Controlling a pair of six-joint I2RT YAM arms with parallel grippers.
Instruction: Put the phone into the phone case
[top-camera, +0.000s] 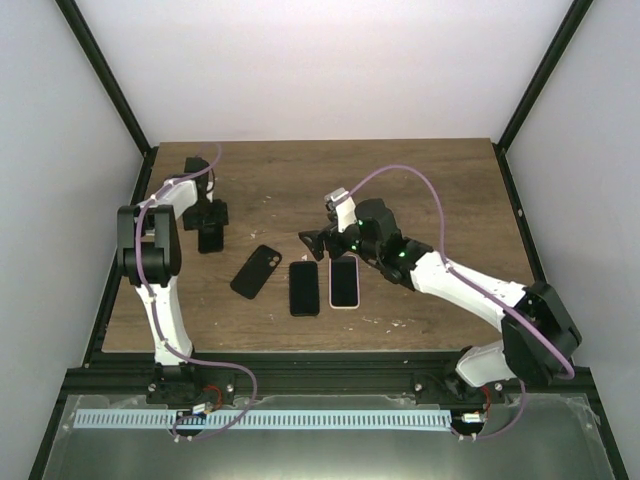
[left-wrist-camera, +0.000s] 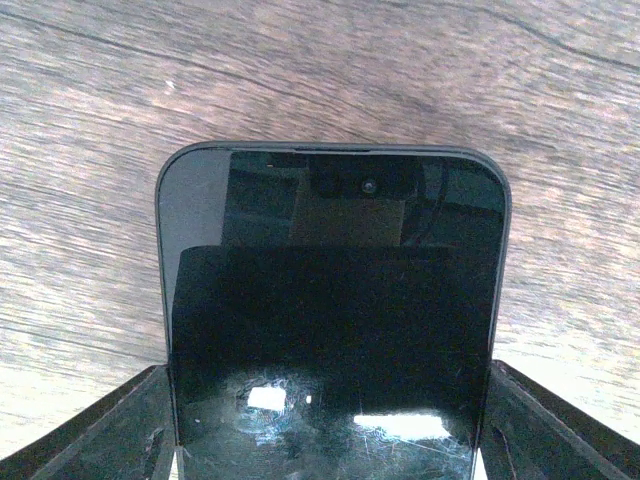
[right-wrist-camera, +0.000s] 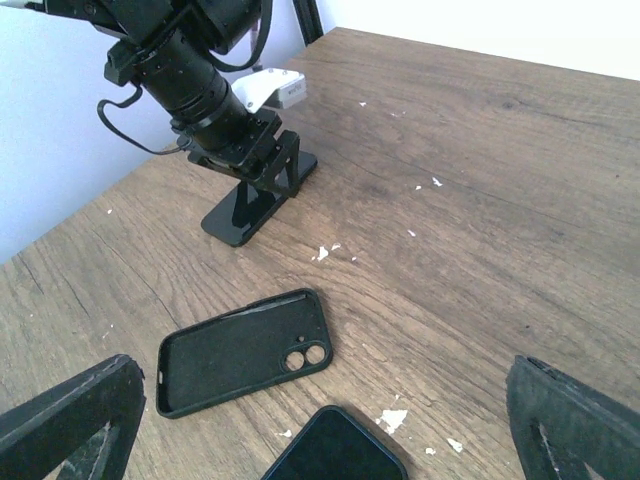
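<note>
table (top-camera: 430, 190): brown wood grain | white flecks (right-wrist-camera: 322, 252): scattered on table | walls (top-camera: 300, 60): white

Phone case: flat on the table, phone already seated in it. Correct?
Not quite. The phone case is empty: the right wrist view shows its bare inside and camera cutout, with no phone in it. It does lie flat on the table.
</note>
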